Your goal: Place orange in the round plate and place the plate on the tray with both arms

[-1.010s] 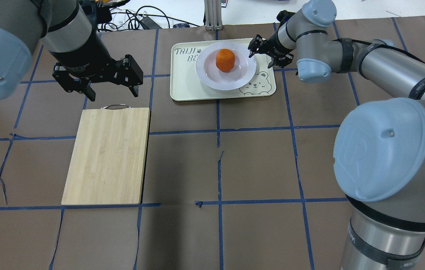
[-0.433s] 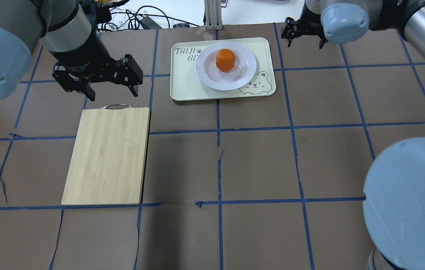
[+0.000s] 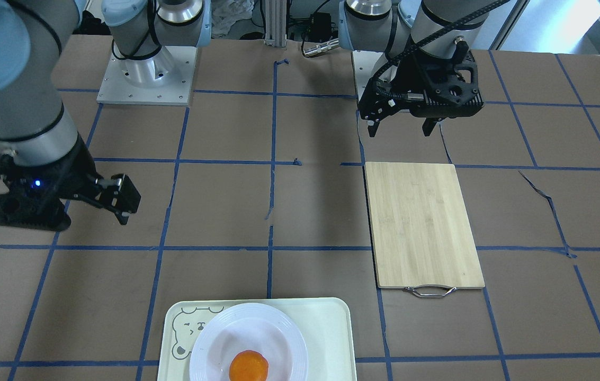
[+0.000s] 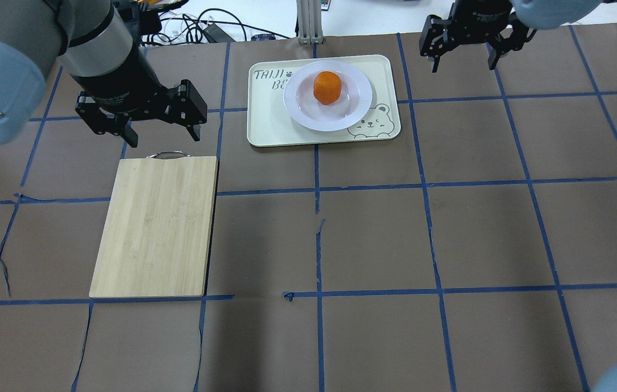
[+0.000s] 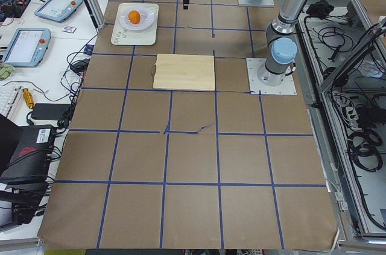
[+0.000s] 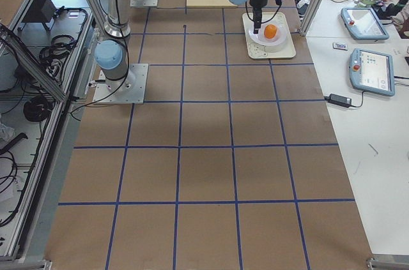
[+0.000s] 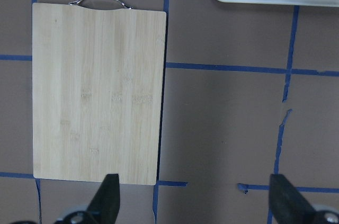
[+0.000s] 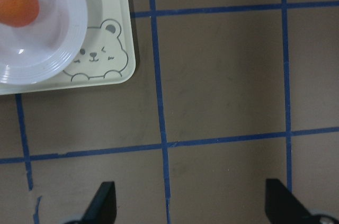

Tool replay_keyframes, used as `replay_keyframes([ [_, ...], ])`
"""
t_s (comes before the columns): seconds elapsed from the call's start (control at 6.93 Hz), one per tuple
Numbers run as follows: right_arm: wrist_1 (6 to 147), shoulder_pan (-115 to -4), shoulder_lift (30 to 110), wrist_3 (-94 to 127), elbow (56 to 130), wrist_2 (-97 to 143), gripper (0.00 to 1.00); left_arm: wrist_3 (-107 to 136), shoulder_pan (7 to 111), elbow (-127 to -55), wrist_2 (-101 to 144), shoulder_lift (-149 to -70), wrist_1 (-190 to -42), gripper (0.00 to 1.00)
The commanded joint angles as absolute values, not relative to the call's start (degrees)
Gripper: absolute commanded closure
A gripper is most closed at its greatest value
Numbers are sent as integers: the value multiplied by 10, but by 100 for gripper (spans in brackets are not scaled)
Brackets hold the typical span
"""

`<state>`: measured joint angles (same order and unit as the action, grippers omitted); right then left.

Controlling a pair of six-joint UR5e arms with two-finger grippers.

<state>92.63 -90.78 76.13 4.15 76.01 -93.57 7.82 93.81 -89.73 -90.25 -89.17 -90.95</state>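
At twelve o'clock on the tabletop (image 4: 373,234), the orange (image 4: 327,87) sits in the round plate (image 4: 300,111) on the tray (image 4: 270,128), so placing looks done. The left hand (image 4: 165,139), at the tray's nine o'clock, and the right hand (image 4: 463,66), at two, hang spread and empty, probably to avoid nudging it.

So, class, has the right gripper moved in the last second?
Yes. The right gripper has left the rim of the round plate, moving off the tray to the view's right, past the blue tape line.

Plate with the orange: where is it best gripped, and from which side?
Probably the plate by its wide rim on the right side, nearest the open right gripper, jaws pinching the rim from outside. The orange occupies the centre, and only the rim is thin and free.
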Motion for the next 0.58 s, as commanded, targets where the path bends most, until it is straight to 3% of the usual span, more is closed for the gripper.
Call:
replay_keyframes([
  [0.0,881,-908,790,39,762,-902,0,78,938,-897,-903,-892,-910,0],
  [0.43,890,-902,787,-11,764,-902,0,78,937,-896,-904,-891,-910,0],
])
